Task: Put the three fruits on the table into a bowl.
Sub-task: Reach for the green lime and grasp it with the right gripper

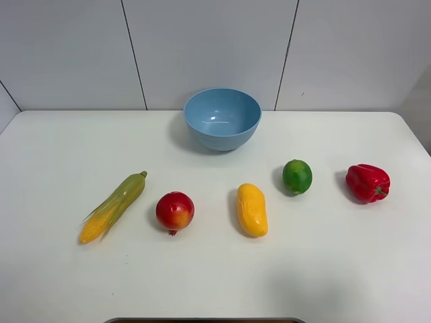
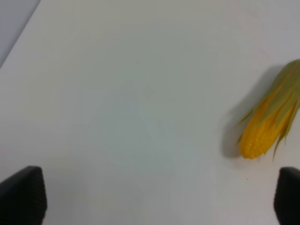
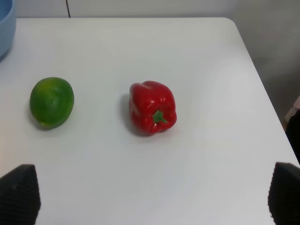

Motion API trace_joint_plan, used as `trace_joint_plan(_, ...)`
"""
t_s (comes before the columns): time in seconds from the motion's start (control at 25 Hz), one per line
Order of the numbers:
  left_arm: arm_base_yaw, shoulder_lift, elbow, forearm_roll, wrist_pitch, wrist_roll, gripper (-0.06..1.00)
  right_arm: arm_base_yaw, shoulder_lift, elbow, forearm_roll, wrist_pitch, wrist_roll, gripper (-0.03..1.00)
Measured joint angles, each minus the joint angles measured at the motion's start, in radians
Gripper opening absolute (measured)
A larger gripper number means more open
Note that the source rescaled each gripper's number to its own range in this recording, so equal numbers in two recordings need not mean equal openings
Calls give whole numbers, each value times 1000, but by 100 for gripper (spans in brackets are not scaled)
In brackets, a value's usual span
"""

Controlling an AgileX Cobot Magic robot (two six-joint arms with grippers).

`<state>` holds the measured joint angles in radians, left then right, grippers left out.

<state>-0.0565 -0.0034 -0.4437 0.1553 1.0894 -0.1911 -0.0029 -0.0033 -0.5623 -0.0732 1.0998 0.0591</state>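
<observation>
From the high camera I see the light blue bowl [image 1: 222,118] standing upright at the far middle of the white table [image 1: 337,269], close to the wall. All three fruits lie on the tabletop nearer to me, outside the bowl and apart from each other. The red fruit [image 1: 175,211] with its yellow blush is left of centre. The mango [image 1: 252,209] is just right of centre, its long axis running roughly front to back. The lime [image 1: 297,176] is further right and a little closer to the bowl. The corn [image 1: 113,206] lies slantwise at the left end of the row, near the red fruit but not touching it. The pepper [image 1: 367,182] sits at the right end, beside the lime with a gap between them. My left gripper [image 2: 154,197] hangs over bare table with its jaws spread wide, gripping nothing, and the yellow tip of the corn lies ahead of one finger, outside the jaws. My right gripper [image 3: 152,194] is likewise spread wide and holds nothing. Ahead of it lie the pepper, on its side with the green stem toward the camera, and the lime, with the bowl's rim just showing beyond the lime.
</observation>
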Motion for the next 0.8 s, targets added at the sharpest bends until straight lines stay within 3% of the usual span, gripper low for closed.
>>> trace_joint_plan(0.8,0,0,0,0,0,0,100,0,0,0,0,0,0,100)
